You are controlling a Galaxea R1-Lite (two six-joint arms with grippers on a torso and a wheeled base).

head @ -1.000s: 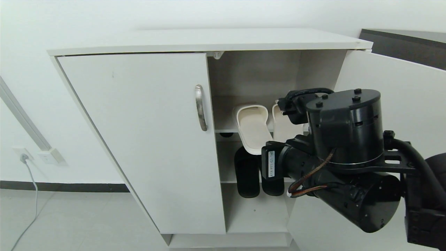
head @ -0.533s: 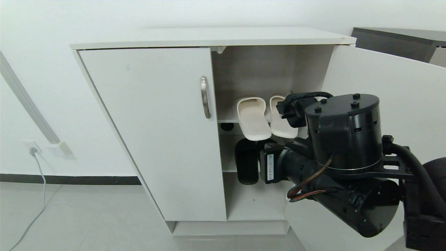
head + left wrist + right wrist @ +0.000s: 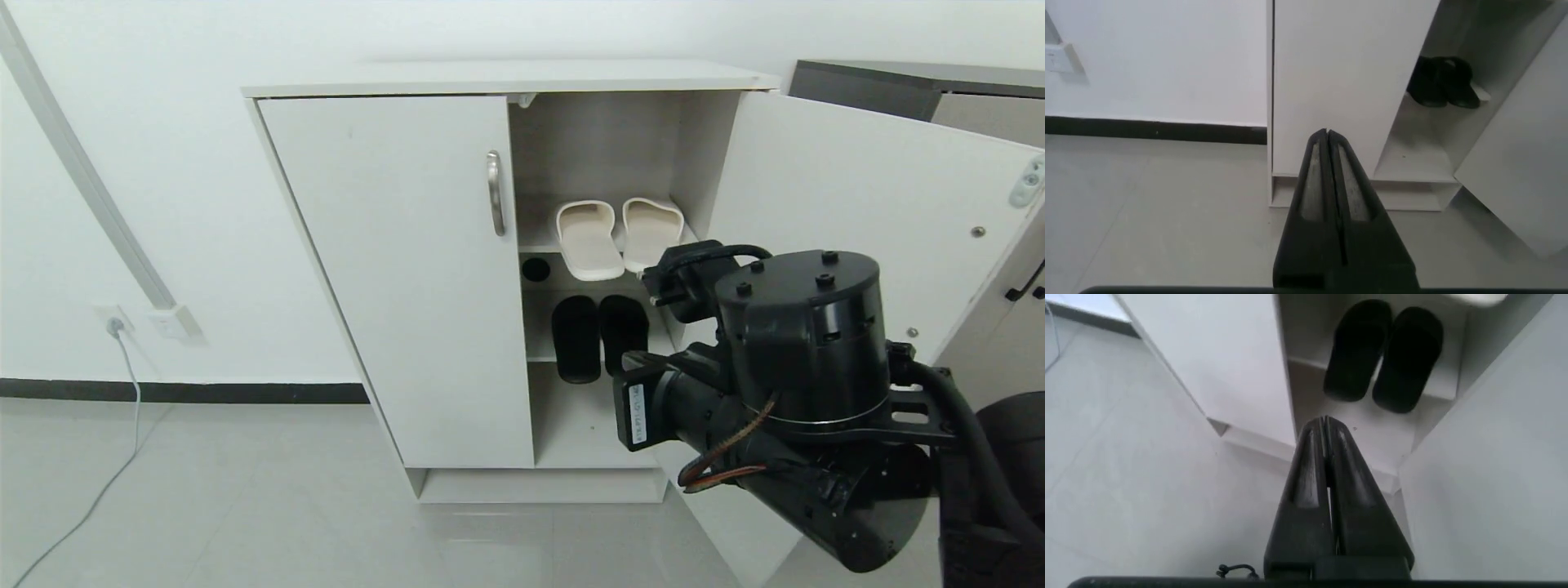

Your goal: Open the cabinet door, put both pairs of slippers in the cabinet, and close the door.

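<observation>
L claw (image 3: 1328,140) pinched shut, empty, over floor (image 3: 1151,212); black slippers (image 3: 1445,82) on cabinet (image 3: 1347,73) shelf, well beyond it. R wrist: R claw (image 3: 1327,429) pinched shut, empty; black slippers (image 3: 1384,355) ahead of tips, apart. Head: white slippers (image 3: 620,233) on upper shelf, black pr (image 3: 600,335) below; R door (image 3: 857,204) open.

- Bright, even, diffuse indoor light fills the room; the white wall (image 3: 163,122) and the cabinet (image 3: 392,245) front look pale, with no hard-edged shadows.
- The cabinet's inside is dimmer than its front, and its back panel looks grey.
- The black slippers (image 3: 600,336) lie in shade under the shelf, while the cream slippers (image 3: 619,233) above catch more light.
- The floor (image 3: 245,506) has a soft sheen and faintly mirrors the cabinet's base.
- In the head view, the cabinet's upright edges lean outward toward the frame's sides.
</observation>
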